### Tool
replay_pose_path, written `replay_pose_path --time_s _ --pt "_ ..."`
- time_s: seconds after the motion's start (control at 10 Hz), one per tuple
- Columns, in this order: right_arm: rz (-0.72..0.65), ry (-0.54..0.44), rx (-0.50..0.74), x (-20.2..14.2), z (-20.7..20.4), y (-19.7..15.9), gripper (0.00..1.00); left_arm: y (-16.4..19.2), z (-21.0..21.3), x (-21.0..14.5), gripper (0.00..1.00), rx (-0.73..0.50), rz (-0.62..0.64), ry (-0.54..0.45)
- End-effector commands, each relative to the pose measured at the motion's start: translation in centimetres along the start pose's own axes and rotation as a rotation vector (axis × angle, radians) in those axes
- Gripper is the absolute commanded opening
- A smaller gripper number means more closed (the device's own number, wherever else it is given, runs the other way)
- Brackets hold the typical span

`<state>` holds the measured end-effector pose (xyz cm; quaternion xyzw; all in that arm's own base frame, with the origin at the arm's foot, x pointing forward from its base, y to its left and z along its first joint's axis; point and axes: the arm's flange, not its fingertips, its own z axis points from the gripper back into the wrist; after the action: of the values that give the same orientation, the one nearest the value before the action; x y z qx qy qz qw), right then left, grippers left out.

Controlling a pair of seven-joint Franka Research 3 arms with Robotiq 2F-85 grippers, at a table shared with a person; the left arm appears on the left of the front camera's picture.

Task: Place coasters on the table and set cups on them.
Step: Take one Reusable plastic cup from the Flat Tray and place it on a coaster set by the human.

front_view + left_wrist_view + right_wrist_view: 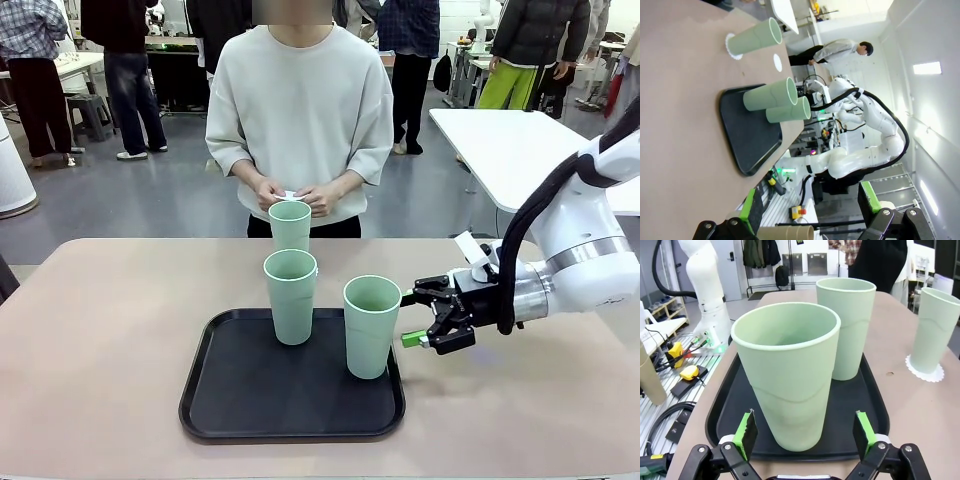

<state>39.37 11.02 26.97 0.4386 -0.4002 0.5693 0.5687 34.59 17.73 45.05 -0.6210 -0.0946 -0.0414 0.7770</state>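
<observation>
- Centre frame, a black tray carries two of three green cups. The third stands beyond it on a coaster, before a person's hands.
- A second coaster lies bare on the table.
- Right gripper gapes, pads just short of the nearest cup. Left gripper is spread wide at lower frame.

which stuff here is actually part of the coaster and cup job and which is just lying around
For the job: far cup on its coaster; middle cup and near cup, not yet on coasters; bare white disc, apparently another coaster; table; right gripper, open just short of the near cup.
Just lying about: black tray under two cups; white-topped table; stack of tan cups.
</observation>
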Motion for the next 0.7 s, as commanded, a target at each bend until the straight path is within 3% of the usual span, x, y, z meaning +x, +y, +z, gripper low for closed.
replay_pose_path --time_s 0.0,0.6 --pt "-0.016 -0.001 -0.003 -0.4 -1.5 -0.6 1.00 -0.3 0.1 0.2 1.00 -0.013 -0.008 -0.006" --pt "-0.026 0.028 0.010 -1.0 -3.6 -0.8 1.00 -0.3 0.1 0.2 1.00 -0.013 -0.008 -0.006"
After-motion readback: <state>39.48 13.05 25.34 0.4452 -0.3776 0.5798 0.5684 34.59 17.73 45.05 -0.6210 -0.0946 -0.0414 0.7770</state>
